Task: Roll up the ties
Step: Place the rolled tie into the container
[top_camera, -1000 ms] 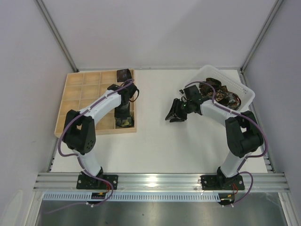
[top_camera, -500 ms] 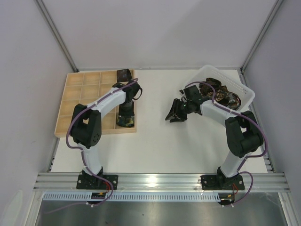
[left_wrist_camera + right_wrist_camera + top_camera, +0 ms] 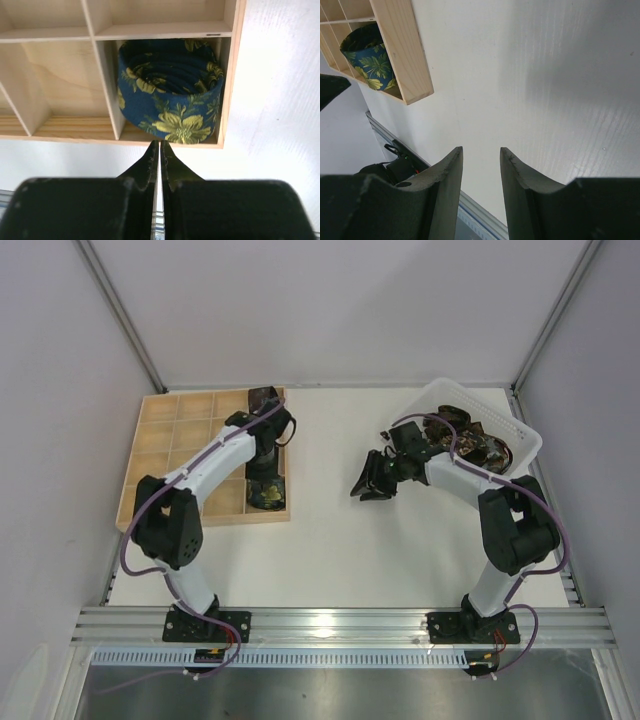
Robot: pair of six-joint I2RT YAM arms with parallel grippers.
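A navy tie with yellow-green flowers sits rolled in the near right corner cell of the wooden grid tray. It also shows in the top view and the right wrist view. My left gripper is shut and empty; it hovers just over the rolled tie, at the tray's near edge. A second dark rolled tie sits in the far right corner cell. Several loose dark ties lie in the white basket. My right gripper is open and empty over bare table.
The tray's other cells show bare wood. The tray's corner lies left of the right gripper. White table spreads between tray and basket. Metal rails run along the near edge, and grey walls stand on both sides.
My left arm has shifted and its gripper has drawn back a little, so the rolled navy tie shows more fully in the top view. The right arm has not moved.
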